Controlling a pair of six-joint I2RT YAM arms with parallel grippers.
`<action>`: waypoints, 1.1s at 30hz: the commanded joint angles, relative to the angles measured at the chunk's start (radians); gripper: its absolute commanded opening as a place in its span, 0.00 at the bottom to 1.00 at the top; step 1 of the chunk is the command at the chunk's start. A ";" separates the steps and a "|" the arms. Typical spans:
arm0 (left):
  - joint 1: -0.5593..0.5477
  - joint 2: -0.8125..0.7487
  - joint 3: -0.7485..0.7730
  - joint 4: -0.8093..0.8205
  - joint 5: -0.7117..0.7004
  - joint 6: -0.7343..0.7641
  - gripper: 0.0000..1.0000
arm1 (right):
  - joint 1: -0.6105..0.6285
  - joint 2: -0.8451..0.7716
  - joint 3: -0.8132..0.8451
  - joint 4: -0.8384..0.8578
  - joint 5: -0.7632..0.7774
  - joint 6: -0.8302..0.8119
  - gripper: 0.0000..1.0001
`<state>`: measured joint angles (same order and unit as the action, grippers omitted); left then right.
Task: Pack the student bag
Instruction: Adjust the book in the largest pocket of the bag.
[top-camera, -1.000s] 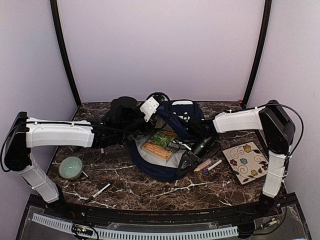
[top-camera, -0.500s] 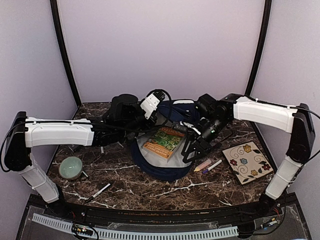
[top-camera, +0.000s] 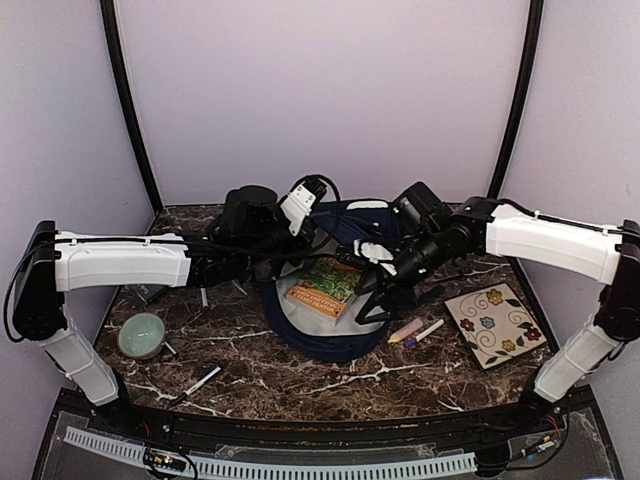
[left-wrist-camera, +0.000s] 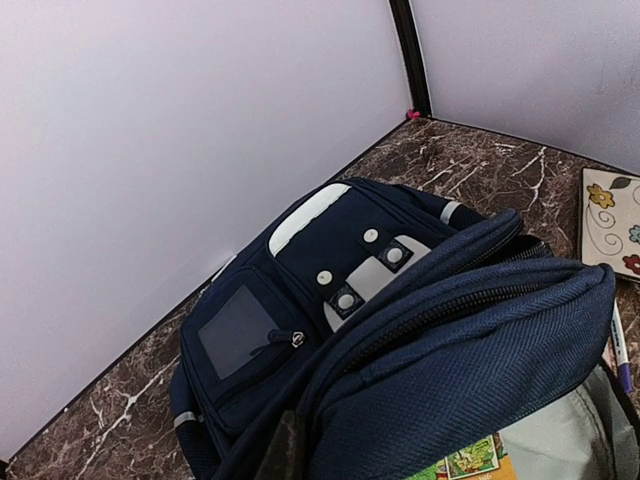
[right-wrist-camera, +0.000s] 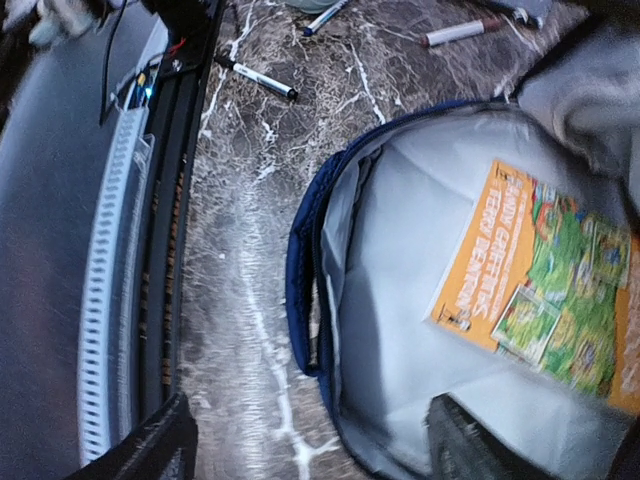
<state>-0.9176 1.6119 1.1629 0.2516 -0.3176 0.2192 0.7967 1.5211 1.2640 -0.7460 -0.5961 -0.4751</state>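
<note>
A marker (top-camera: 201, 381) is lying near the front edge of the table (top-camera: 300, 378), with a green bowl (top-camera: 141, 335) sitting behind it to the left. The student bag (top-camera: 330, 348) is lying open mid-table, showing a picture book (top-camera: 325, 285) on its grey lining. The right gripper (top-camera: 372, 303) is hovering over the bag's right rim, jaws spread wide, holding nothing; a flowered tile (top-camera: 497, 322) is lying to its right. Farther back, the left gripper (top-camera: 314, 240) is holding up the bag's top flap, jaws pressed together on the fabric.

Dark marble worktop (top-camera: 300, 372), open navy student bag (top-camera: 320, 348) at centre, green bowl (top-camera: 141, 335) left, floral tile (top-camera: 494, 322) right, markers (top-camera: 415, 331) beside the bag, pen (top-camera: 203, 381) near the front
</note>
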 joint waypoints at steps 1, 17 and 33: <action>0.020 -0.014 0.047 0.083 0.044 -0.081 0.00 | 0.070 0.060 0.002 0.121 0.195 -0.031 0.68; 0.043 -0.036 0.040 0.056 0.146 -0.132 0.00 | 0.161 0.235 -0.066 0.425 0.485 -0.023 0.53; 0.048 -0.065 0.011 0.057 0.162 -0.134 0.00 | 0.155 0.332 -0.102 0.562 0.808 -0.055 0.49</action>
<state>-0.8783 1.6131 1.1625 0.2287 -0.1722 0.1078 0.9627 1.8599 1.2018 -0.2661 0.0582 -0.5129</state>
